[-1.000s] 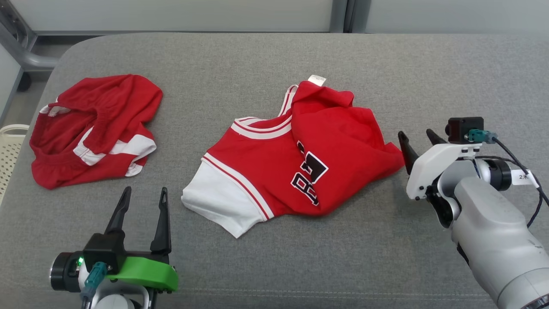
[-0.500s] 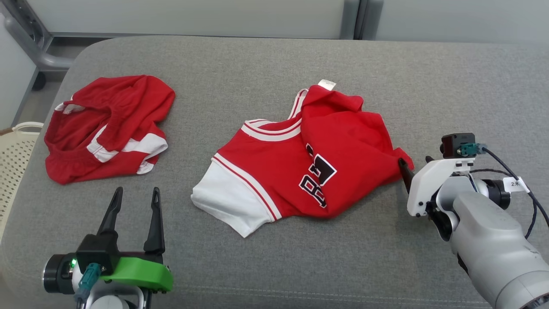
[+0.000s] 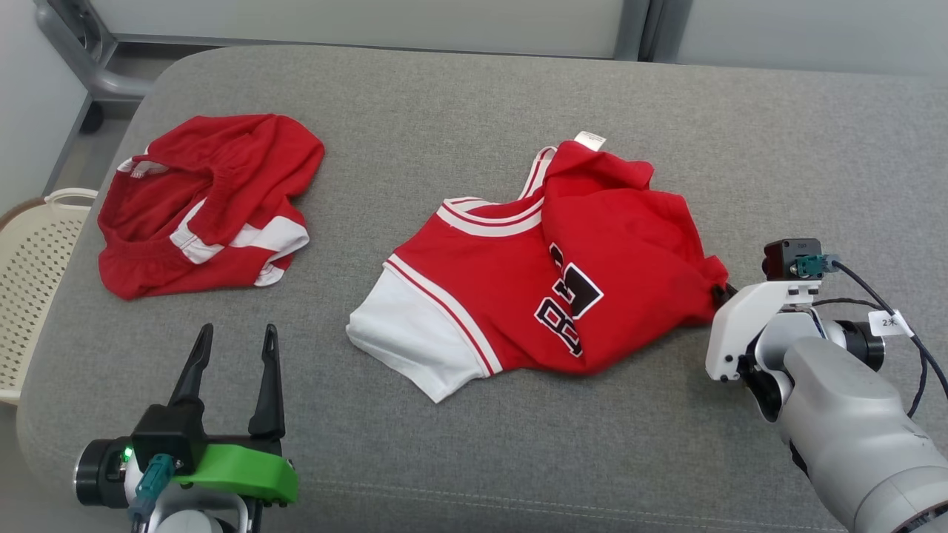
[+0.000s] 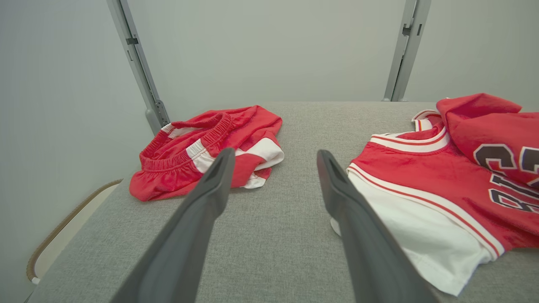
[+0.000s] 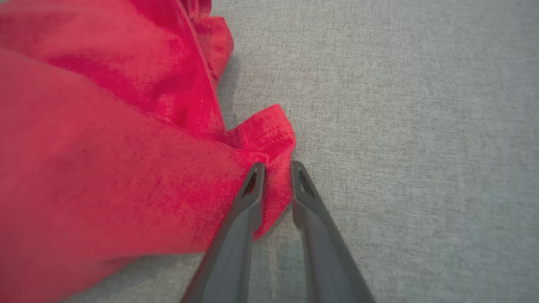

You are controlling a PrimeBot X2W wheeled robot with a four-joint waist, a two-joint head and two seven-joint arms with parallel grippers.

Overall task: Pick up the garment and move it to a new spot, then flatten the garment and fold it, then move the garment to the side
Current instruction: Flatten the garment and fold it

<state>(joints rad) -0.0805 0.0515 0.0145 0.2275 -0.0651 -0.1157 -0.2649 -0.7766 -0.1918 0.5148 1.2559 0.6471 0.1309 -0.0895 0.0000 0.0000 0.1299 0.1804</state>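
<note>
The garment (image 3: 563, 266) is a red jersey with white trim and black numbers, lying crumpled in the middle of the grey cushion (image 3: 459, 96). My right gripper (image 3: 720, 292) is at its right corner. In the right wrist view its two dark fingers (image 5: 252, 185) pinch a stitched fold of the red garment (image 5: 126, 147), with the right gripper (image 5: 276, 165) low on the cushion. My left gripper (image 3: 235, 332) stands open near the front left, with nothing between its fingers. Seen from the left wrist, the left gripper (image 4: 273, 153) points between the garment (image 4: 433, 176) and a second red cloth.
Red shorts with white stripes (image 3: 207, 200) lie bunched at the far left, also in the left wrist view as shorts (image 4: 210, 143). A cream perforated basket (image 3: 29, 296) stands off the cushion's left edge. Grey wall panels and metal posts (image 4: 143, 80) lie behind.
My right gripper has lowered onto the garment's right corner and its fingers have come together on the cloth. The head camera has shifted. The left gripper has stayed open and still.
</note>
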